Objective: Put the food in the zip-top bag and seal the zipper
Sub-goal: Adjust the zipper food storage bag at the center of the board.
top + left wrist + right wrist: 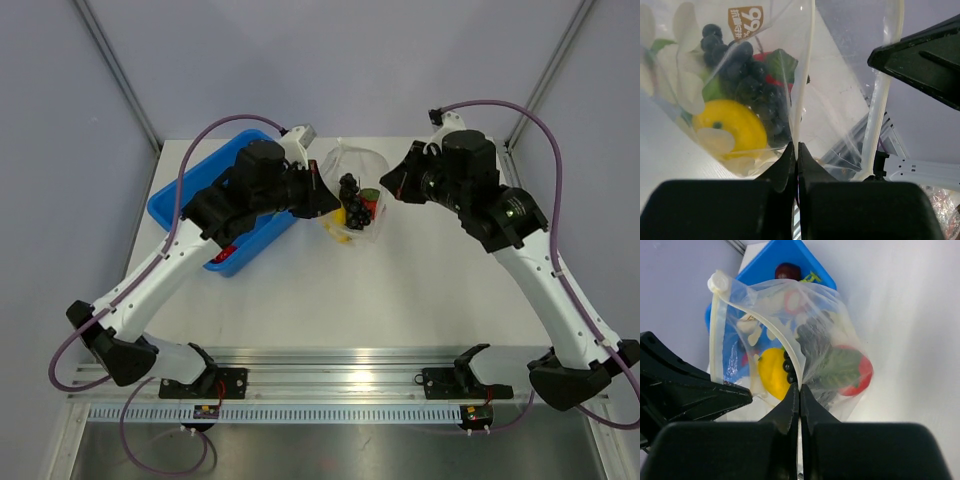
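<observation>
The clear zip-top bag with white dots hangs between my two grippers above the table. Inside it are a yellow pepper, a dark purple bunch and a red tomato. My left gripper is shut on one side of the bag's rim, on the zipper strip. My right gripper is shut on the other side of the rim, on the zipper strip. The mouth gapes open between them. In the top view the left gripper and the right gripper flank the bag.
A blue tub stands at the back left, under the left arm, with a red piece in it; it also shows in the right wrist view holding a dark red piece. Grey walls close the back.
</observation>
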Controlling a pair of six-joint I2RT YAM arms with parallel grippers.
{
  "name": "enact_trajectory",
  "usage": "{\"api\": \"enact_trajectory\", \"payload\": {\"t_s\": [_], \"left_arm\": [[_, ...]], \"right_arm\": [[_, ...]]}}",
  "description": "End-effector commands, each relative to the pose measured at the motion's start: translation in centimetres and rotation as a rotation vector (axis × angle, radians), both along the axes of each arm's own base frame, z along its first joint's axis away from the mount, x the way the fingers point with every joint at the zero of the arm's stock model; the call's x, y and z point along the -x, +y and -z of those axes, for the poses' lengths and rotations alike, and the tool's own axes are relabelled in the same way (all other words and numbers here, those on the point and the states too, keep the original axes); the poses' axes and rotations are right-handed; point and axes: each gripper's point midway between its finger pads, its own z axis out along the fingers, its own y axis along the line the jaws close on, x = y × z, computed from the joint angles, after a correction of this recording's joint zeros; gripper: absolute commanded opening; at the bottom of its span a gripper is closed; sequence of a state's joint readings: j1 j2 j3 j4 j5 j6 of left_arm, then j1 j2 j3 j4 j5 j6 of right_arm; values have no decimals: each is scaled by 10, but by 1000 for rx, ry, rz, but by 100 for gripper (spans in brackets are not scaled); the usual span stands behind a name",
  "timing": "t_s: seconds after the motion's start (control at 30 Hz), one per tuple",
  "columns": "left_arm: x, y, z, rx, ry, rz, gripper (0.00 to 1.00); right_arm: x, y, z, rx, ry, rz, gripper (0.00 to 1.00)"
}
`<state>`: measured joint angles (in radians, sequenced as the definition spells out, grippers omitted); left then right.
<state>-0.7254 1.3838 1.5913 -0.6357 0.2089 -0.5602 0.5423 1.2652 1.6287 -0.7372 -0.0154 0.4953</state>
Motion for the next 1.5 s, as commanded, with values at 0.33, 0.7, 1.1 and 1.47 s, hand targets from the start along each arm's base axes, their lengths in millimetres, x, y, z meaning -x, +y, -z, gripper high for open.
{"api": "enact_trajectory", "payload": {"t_s": [0.33,0.7,1.1,1.47], "left_arm": [[6,-69,112,-4,241,24,0],[3,-75,82,76,221,-52,0],[19,-92,79,99,226,-77,0],[20,-91,87,84,239,-82,0]], "right_arm": [[-22,-21,125,299,205,40,35],[20,-40,92,244,186,43,75],[22,-62,124,335,264,141,69],[13,-16,106,-1,299,139,72]]}}
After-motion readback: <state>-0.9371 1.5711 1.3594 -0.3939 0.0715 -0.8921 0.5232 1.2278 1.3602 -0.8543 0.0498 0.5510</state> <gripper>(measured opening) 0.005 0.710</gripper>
